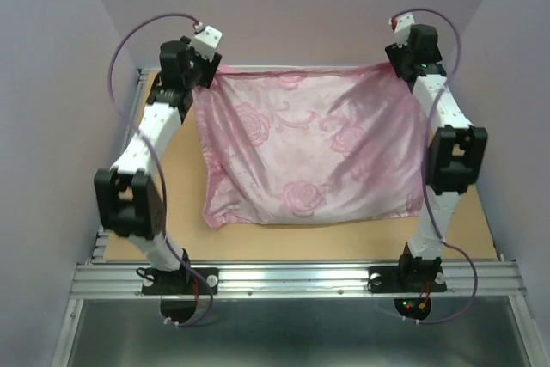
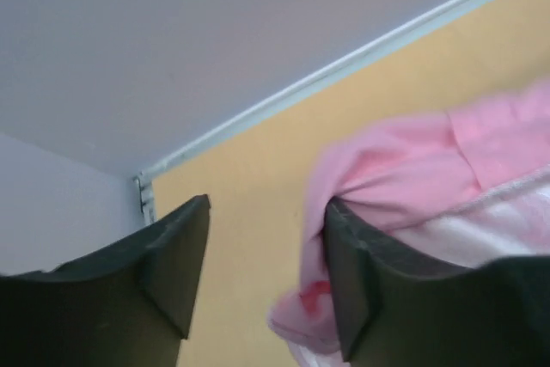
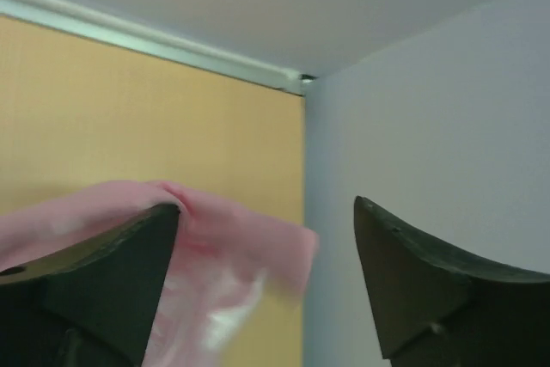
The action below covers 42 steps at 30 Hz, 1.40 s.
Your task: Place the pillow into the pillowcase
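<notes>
Left gripper (image 2: pixel 268 204) & right gripper (image 3: pixel 266 204), jaws apart, sit at pillowcase's (image 1: pixel 309 156) far corners, its cloth draped over one finger each. Pillow not visible, not inside the pillowcase. Should pinch both corners evenly before lifting.

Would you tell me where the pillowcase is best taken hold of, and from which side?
The pillowcase is probably best pinched at its two far corners, from above: the cloth bunches into thin folds there, beside the open left gripper and right gripper, while its middle offers no edge.
</notes>
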Available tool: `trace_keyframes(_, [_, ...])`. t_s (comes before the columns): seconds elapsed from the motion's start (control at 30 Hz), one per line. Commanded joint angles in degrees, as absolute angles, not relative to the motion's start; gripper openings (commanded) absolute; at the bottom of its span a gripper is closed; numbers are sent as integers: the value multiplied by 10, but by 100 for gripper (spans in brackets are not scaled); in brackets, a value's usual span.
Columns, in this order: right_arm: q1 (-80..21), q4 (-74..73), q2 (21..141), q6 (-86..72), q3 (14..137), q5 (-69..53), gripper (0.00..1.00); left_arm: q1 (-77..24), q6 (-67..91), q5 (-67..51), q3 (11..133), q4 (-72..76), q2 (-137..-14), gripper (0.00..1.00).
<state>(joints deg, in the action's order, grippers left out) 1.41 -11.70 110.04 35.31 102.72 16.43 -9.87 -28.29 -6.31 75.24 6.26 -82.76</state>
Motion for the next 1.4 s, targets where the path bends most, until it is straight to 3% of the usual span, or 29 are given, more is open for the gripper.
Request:
trace_keyframes(0.0, [18, -266, 1215, 301, 1211, 228, 91, -5, -194, -33, 1019, -57, -1030, 80])
trace_keyframes(0.03, [24, -278, 1206, 290, 1218, 215, 100, 38, -176, -87, 1060, -89, -1047, 99])
trace_keyframes(0.13, [31, -283, 1151, 296, 1145, 182, 100, 61, -164, -132, 1091, -134, -1042, 99])
trace_keyframes(0.4, [33, -327, 985, 334, 946, 122, 100, 62, -167, -161, 932, -151, -932, 99])
trace_keyframes(0.67, [38, -463, 918, 338, 825, 22, 100, 37, -195, -262, 790, -219, -851, 99])
trace_keyframes(0.83, [37, -555, 926, 319, 755, -121, 100, -25, -234, -271, 660, -236, -787, 99])
trace_keyframes(0.97, [21, -535, 939, 286, 683, -183, 100, -50, -221, -257, 586, -217, -764, 99])
trace_keyframes(1.2, [-90, -418, 995, 132, 702, -189, 100, -51, -141, -255, 590, -163, -783, 99])
trace_keyframes(1.37, [-90, -424, 979, 116, 778, -135, 100, -48, -141, -206, 636, -158, -788, 99])
